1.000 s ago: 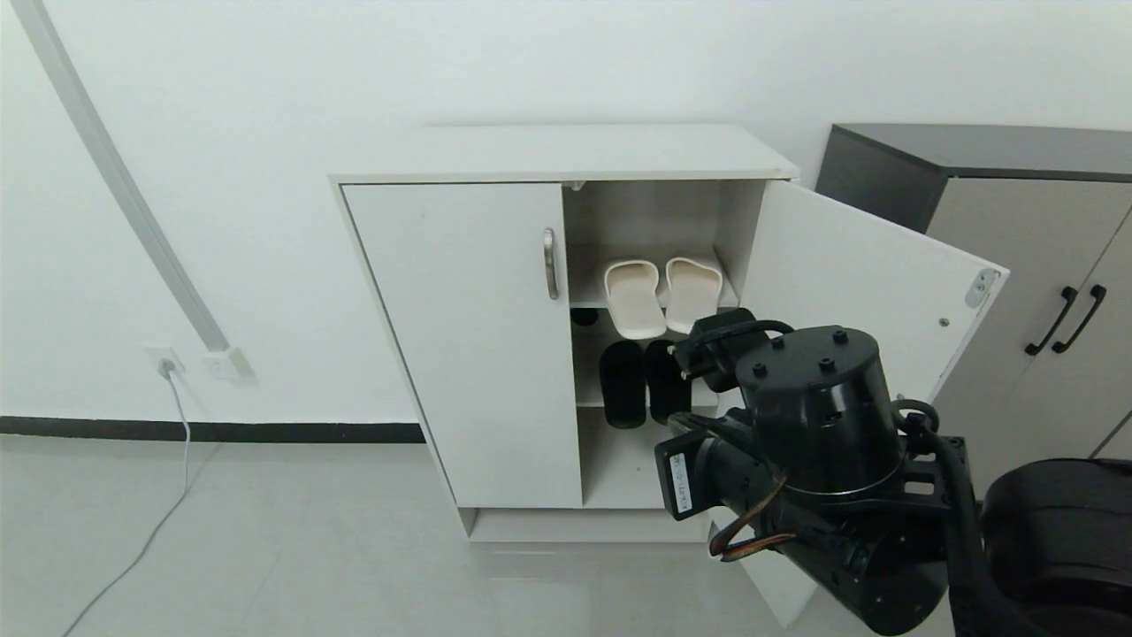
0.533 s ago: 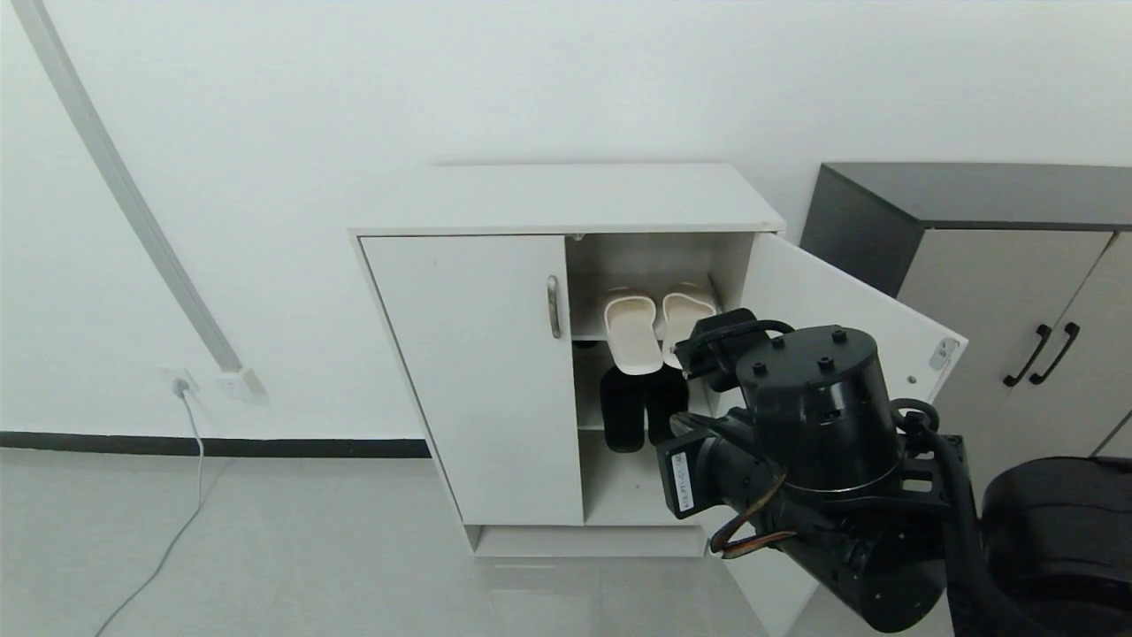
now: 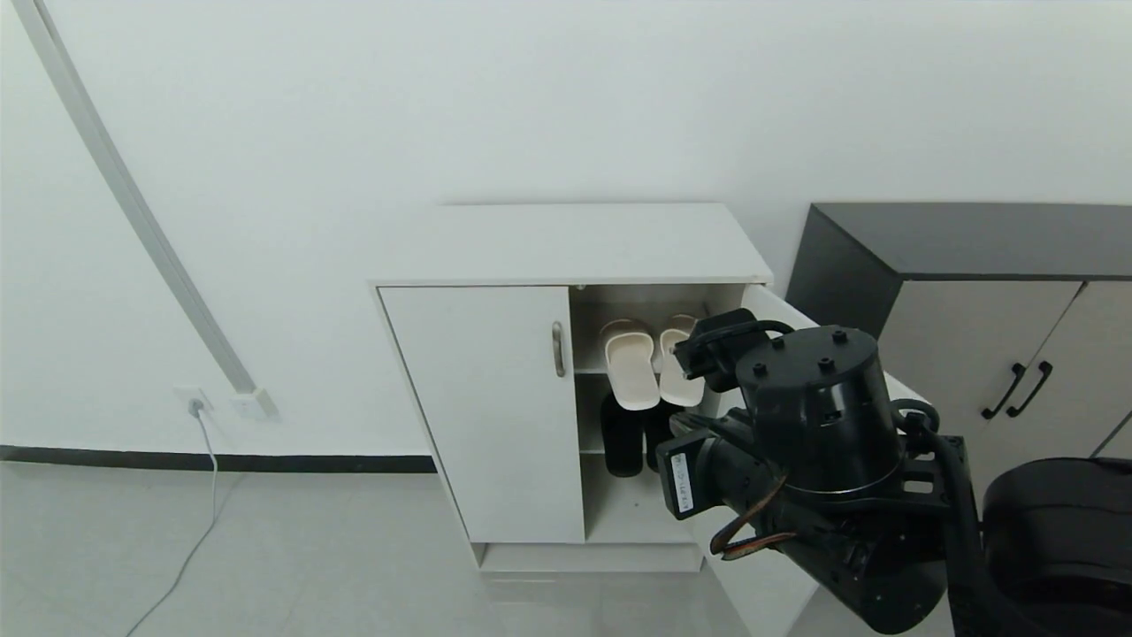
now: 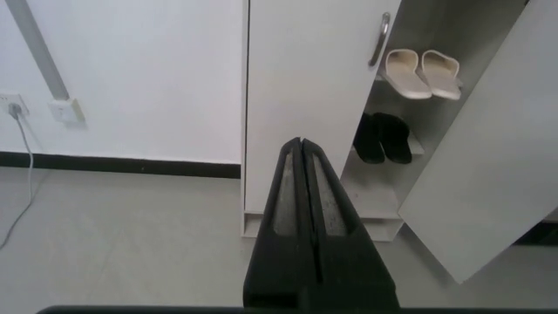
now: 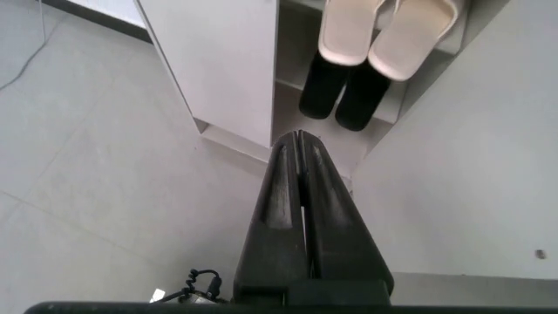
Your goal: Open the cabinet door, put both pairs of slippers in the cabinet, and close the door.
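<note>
You have both pairs stowed inside the cabinet [image 3: 575, 243], clear of the door swing: cream slippers [image 3: 632, 376] above, black slippers [image 3: 623, 433] at six o'clock below them. Long axes run front to back, and I judge the toes point inward. The door [image 4: 488, 148] hangs open at three o'clock. Left tool [image 4: 302, 187] and right tool [image 5: 301, 187] are clenched and empty.

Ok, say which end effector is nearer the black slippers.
Right. The right end effector is before the open cabinet, near the black slippers; the left end effector hangs farther back, facing the closed door.
</note>
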Controlling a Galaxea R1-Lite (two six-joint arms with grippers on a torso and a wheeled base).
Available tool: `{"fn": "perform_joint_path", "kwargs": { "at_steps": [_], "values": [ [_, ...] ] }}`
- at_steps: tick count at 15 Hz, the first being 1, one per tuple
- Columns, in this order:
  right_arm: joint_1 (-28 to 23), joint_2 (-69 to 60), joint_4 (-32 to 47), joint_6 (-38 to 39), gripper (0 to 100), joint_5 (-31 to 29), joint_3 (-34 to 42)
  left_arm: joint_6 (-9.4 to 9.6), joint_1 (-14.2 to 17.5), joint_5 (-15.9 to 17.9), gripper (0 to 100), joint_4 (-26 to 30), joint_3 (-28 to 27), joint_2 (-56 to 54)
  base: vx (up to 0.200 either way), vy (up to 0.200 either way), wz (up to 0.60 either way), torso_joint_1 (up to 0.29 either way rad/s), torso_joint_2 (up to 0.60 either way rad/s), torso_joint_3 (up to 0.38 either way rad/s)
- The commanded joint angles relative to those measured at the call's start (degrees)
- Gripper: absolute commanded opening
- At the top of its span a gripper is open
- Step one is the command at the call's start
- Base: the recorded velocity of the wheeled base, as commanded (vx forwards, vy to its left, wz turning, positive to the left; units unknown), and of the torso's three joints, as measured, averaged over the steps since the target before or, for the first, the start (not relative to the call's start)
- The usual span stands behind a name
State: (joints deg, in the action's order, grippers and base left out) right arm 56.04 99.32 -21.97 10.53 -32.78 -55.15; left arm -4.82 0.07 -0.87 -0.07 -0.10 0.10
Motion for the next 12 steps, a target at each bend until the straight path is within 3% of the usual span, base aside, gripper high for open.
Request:
{"fn": "perform_joint_path", "kwargs": {
  "at_steps": [1,12],
  "values": [
    [0.03,0.09,-0.01,0.01,0,0.0,0.04,-0.02,0.01,-0.01,0,-0.01,0.01,-0.01,0.0,0.0,0.0,0.227,-0.54,-0.32],
    [0.03,-0.26,-0.09,0.01,0,0.0,0.31,-0.02,0.01,-0.01,0,-0.01,0.01,-0.01,0.0,0.0,0.0,0.233,-0.53,-0.297]
  ]
}}
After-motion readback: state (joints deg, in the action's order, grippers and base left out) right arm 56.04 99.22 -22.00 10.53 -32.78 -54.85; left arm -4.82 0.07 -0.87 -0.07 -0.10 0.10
